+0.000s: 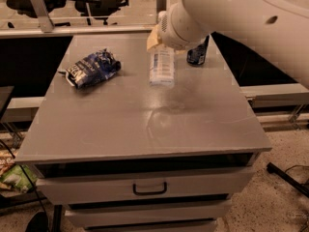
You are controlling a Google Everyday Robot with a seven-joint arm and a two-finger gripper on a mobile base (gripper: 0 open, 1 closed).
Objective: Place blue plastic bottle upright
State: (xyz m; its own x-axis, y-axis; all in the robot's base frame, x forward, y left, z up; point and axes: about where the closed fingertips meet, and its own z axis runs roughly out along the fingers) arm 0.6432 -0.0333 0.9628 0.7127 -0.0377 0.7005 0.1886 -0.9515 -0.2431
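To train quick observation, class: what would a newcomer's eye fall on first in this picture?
The big white robot arm sweeps in from the upper right, its gripper over the far middle of the table, holding the blue plastic bottle, which is nearly upright. Next come the crumpled blue snack bag at the far left and a dark can behind the arm.

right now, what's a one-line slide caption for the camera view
Robot hand over the far side of the table holds the blue plastic bottle nearly upright between a snack bag and a dark can.
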